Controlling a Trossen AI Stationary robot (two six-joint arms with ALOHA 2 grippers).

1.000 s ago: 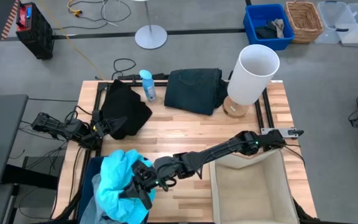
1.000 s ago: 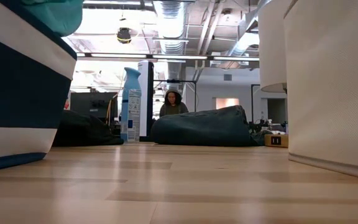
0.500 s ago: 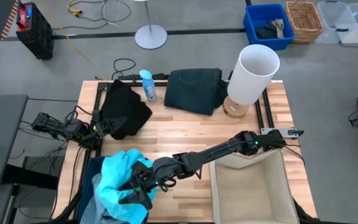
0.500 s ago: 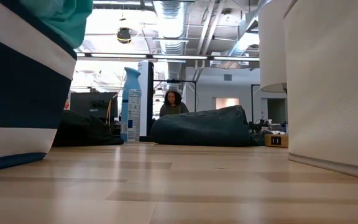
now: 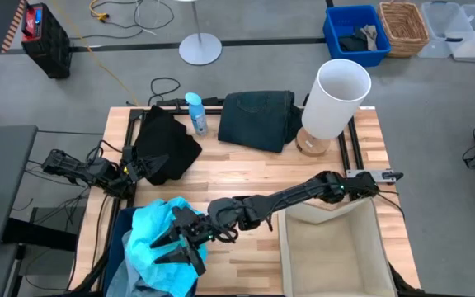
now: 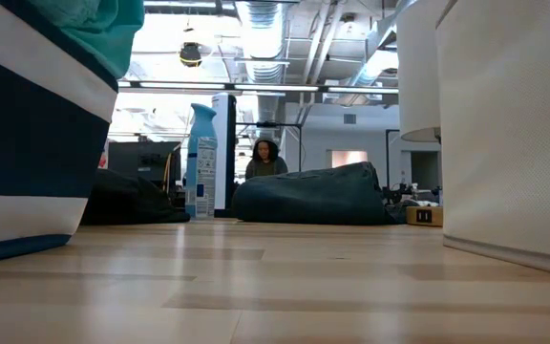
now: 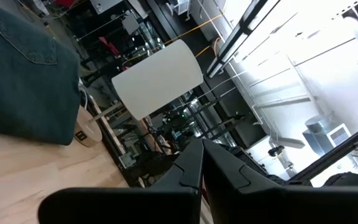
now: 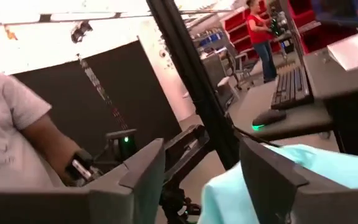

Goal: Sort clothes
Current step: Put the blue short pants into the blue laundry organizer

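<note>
The bright turquoise garment point(image 5: 151, 239) lies heaped in a navy-and-white bin point(image 5: 120, 224) at the table's near left corner. It spills over the bin's rim in the low view point(image 6: 113, 29). A pale blue cloth point(image 5: 132, 279) shows under it. My right gripper point(image 5: 181, 246) is open just above the turquoise heap, which shows between its fingers point(image 8: 266, 186). The black garment point(image 5: 165, 144) lies at the far left and the dark denim-like garment point(image 5: 258, 120) at the far middle, both flat on the table. My left gripper point(image 5: 132, 169) waits shut beside the black garment. My right gripper comes at the turquoise garment from the table's right, held about level, with its fingers point(image 8: 145, 171) spread to either side of the cloth. I cannot tell whether they touch it.
A blue spray bottle point(image 5: 195, 113) stands between the black and denim garments. A tall white cylinder point(image 5: 336, 99) stands at the far right. A beige fabric bin point(image 5: 332, 252) fills the near right corner. Bare wood lies in the table's middle. A person shows far behind in the low view point(image 6: 266, 158).
My right gripper has opened over the navy-and-white bin and let go of the turquoise garment. The garment has settled onto the heap and hangs a little lower over the bin's rim.
</note>
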